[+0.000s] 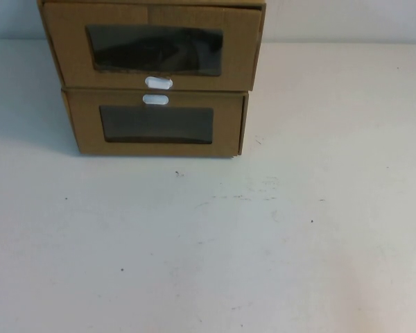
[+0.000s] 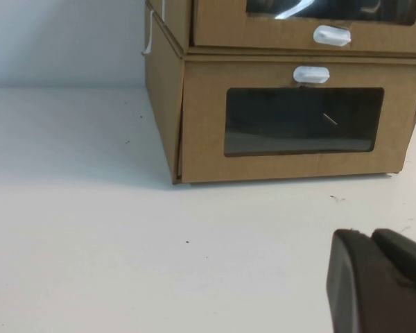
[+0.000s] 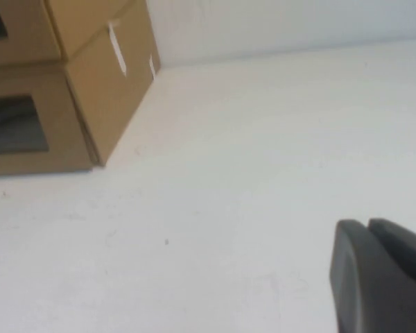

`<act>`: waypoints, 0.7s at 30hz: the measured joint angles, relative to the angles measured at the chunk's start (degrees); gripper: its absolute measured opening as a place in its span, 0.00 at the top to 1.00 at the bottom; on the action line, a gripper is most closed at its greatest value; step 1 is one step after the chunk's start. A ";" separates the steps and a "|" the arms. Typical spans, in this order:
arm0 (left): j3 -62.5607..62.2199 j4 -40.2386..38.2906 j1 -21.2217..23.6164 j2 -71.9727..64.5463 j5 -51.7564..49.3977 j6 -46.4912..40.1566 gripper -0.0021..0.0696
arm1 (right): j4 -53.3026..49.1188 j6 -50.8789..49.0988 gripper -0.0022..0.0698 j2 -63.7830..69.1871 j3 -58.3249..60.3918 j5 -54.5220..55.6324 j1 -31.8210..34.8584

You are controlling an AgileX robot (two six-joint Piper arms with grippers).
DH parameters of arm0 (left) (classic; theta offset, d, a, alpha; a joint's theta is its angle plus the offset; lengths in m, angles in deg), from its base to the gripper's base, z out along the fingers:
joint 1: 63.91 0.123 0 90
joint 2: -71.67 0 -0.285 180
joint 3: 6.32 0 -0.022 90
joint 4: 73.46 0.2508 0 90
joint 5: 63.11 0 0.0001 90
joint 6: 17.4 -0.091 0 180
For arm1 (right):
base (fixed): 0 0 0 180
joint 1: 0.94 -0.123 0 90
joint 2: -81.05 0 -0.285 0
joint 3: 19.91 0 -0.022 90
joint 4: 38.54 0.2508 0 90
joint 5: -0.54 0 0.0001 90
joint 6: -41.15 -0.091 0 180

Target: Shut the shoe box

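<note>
Two brown cardboard boxes are stacked at the back of the white table. The upper one is the shoe box (image 1: pixel 69 41), with a dark window and a white tab (image 1: pixel 158 82) below it. Its front panel stands a little forward of the lower box. It also shows in the left wrist view (image 2: pixel 218 24) and the right wrist view (image 3: pixel 24 38). My left gripper (image 2: pixel 371 234) is shut and empty, low over the table in front of the boxes. My right gripper (image 3: pixel 366 223) is shut and empty, out to the boxes' right. Only the tip of my left gripper shows in the high view, at the lower left edge.
The lower matching box (image 1: pixel 83 125) has its white tab (image 1: pixel 155 99) above its window and carries the shoe box. The white table (image 1: pixel 263 243) stretches in front and to the right of the stack. A pale wall runs behind it.
</note>
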 joint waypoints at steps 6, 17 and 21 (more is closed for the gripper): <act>0.00 -0.09 0.00 0.00 0.00 0.00 0.97 | 8.47 11.41 0.99 0.00 0.88 -2.44 0.00; 0.00 -0.09 0.00 0.00 0.00 0.00 0.97 | 6.11 12.39 0.99 -0.72 2.81 9.66 11.11; 0.00 -0.09 0.00 0.00 0.00 0.00 0.97 | 7.09 11.78 0.99 -0.77 5.15 10.73 11.35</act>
